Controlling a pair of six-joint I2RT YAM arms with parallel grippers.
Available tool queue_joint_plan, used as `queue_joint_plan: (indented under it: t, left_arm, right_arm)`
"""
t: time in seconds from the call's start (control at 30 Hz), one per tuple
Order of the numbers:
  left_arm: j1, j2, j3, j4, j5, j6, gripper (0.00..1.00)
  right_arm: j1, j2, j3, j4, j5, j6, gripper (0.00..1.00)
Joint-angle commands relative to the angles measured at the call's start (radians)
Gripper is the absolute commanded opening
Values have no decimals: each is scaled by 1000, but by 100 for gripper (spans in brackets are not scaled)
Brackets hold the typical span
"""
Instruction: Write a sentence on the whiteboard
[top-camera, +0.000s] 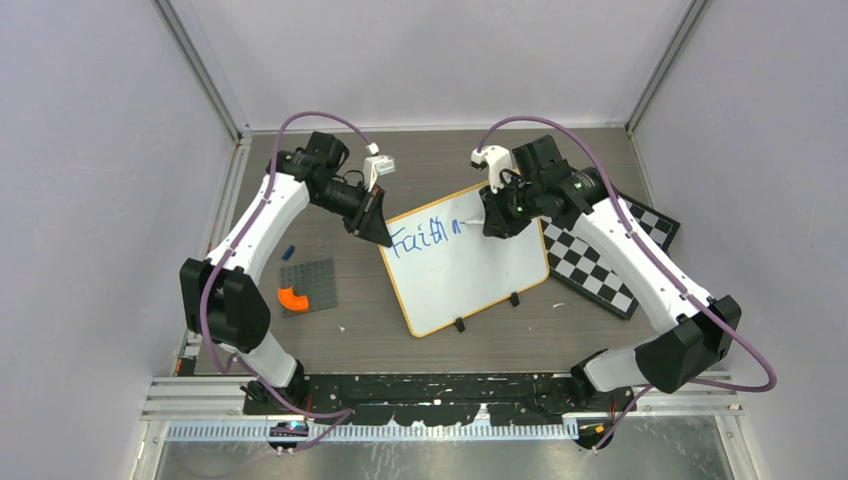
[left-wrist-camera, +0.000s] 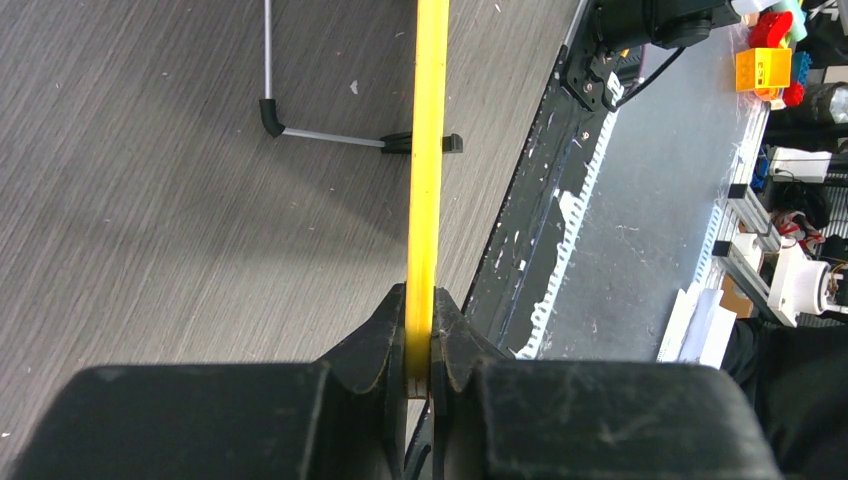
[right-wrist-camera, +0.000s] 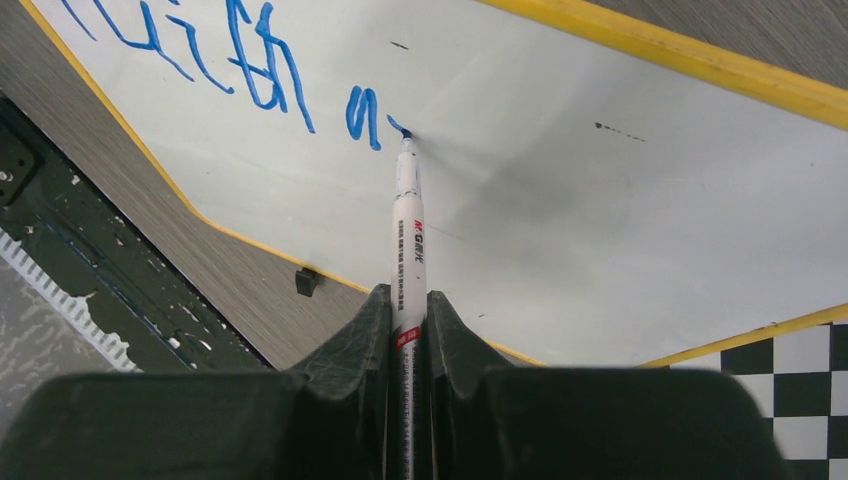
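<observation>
The whiteboard (top-camera: 470, 270) lies tilted on the table, white with a yellow frame and two black clip feet (top-camera: 514, 299). Blue writing (top-camera: 420, 238) runs along its top left. My left gripper (top-camera: 381, 233) is shut on the board's left frame edge (left-wrist-camera: 424, 150), seen edge-on in the left wrist view. My right gripper (top-camera: 492, 222) is shut on a white marker (right-wrist-camera: 408, 230). The marker's blue tip (right-wrist-camera: 405, 135) touches the board (right-wrist-camera: 600, 230) just right of the last blue letter (right-wrist-camera: 362, 116).
A black-and-white checkered board (top-camera: 600, 262) lies under the whiteboard's right side. A grey baseplate (top-camera: 307, 284) with an orange piece (top-camera: 293, 297) sits at the left, and a small blue object (top-camera: 287, 251) lies beside it. A black rail (top-camera: 430, 385) runs along the near table edge.
</observation>
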Motion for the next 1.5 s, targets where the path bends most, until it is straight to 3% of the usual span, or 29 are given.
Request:
queue_joint_plan:
  t: [0.0, 0.73, 1.47]
  left_arm:
    - [-3, -8, -5, -5, 16, 35, 0]
    - [-3, -9, -6, -7, 19, 42, 0]
    - [-3, -2, -2, -14, 14, 52, 0]
  right_arm:
    - [-23, -15, 9, 21, 45, -29, 0]
    - [-11, 45, 100, 13, -45, 7, 0]
    - [-4, -3, -12, 13, 6, -16, 0]
